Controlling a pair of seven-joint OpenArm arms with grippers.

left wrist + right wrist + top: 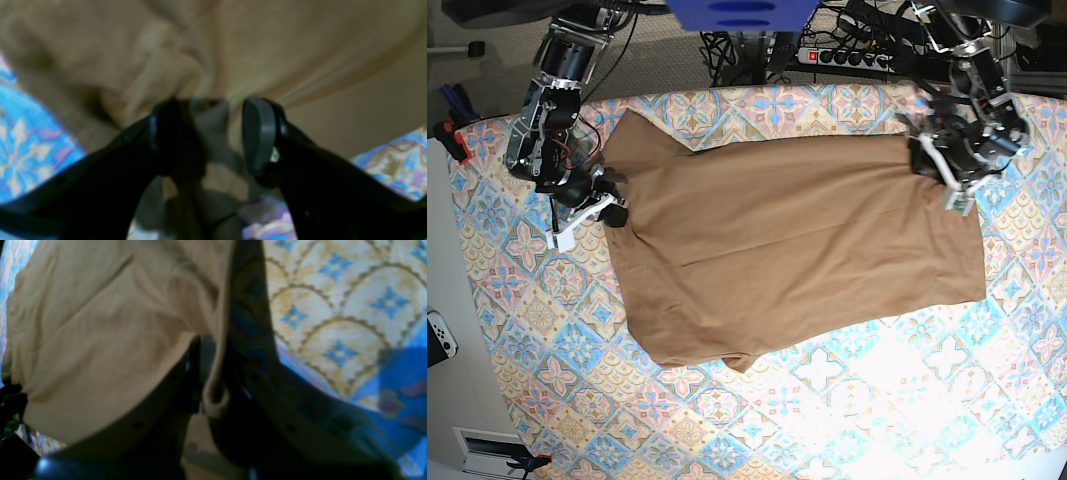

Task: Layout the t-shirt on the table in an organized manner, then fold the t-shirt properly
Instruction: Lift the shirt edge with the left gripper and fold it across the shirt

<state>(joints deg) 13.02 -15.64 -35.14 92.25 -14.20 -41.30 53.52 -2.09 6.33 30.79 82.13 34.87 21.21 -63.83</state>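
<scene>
With the t-shirt point(797, 250) spread mid-table point(877, 410), the right gripper point(614, 213) at frame left pinches its edge shut while the left gripper point(939, 165) — jaws apart, seemingly holding nothing — should close before both pull evenly.

Your left gripper point(213, 133) has black arms tipped with rounded dark grey pads point(258, 133). Both arms point(552, 110) are black and silver metal with exposed wiring and white jaw pieces.

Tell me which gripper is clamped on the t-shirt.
The right gripper: its jaws pinch the t-shirt edge. The left gripper stands open over the cloth.
</scene>
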